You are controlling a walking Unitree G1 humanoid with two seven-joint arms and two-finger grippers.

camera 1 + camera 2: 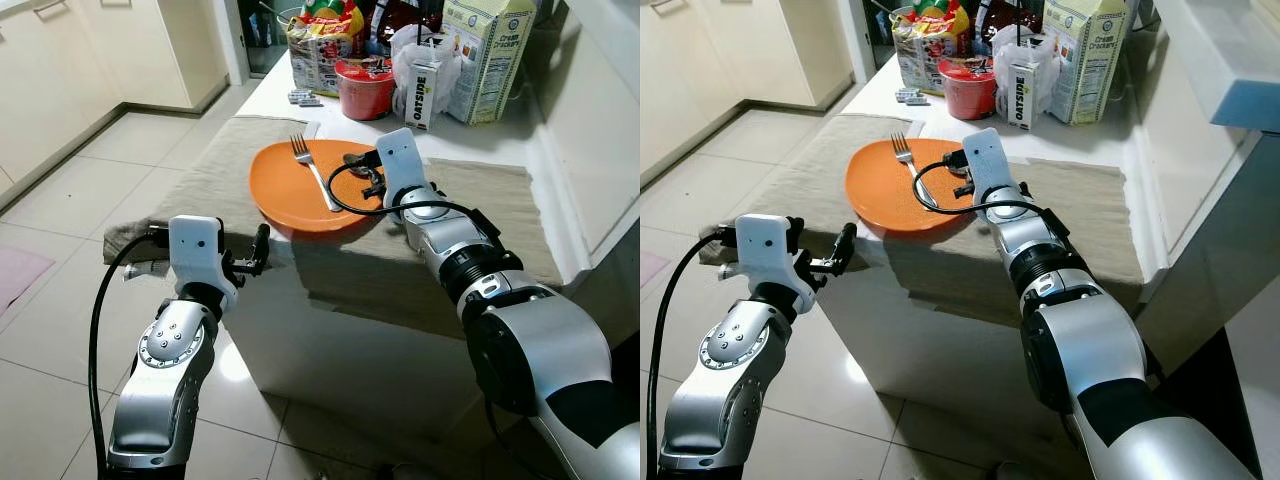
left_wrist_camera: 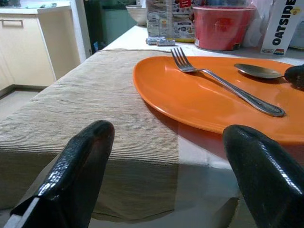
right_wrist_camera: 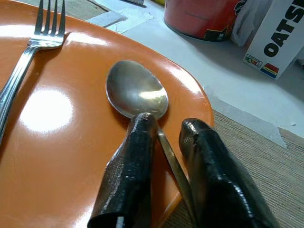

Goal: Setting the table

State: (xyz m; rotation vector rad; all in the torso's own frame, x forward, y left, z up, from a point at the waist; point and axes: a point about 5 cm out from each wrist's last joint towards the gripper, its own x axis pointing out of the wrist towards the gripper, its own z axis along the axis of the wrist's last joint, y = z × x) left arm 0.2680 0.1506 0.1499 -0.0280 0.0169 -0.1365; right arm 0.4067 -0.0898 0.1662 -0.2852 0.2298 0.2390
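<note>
My left end effector (image 1: 262, 250) hovers off the counter's near left corner, fingers spread wide and empty, pointed at the cloth's draped edge.

Moving right, the beige cloth (image 1: 210, 180) covers most of the counter (image 1: 270, 95), hanging over the near edge. An orange plate (image 1: 285, 190) sits on it near the middle, its near rim close to that edge. A metal fork (image 1: 315, 172) lies across the plate, tines toward the far side. Beside it, toward the plate's right rim, lies a metal spoon (image 3: 137, 89), bowl facing up.

My right end effector (image 3: 164, 137) is down over the plate's right rim, fingers narrowed around the spoon's handle just behind the bowl. I cannot tell whether they actually pinch it yet.

I judge the spoon light, rigid and slick. The thin handle could swivel or slip between the pads, so gripping just behind the bowl seems sensible. The plate's glossy surface would let the spoon skate if nudged.

Along the far edge stand a snack bag (image 1: 322, 40), a red cup-noodle tub (image 1: 365, 88), a small Oatside carton (image 1: 423, 92) and a cream cracker box (image 1: 488, 55). Pale floor tiles (image 1: 60, 210) and cream cabinets (image 1: 50, 70) lie to the left.
</note>
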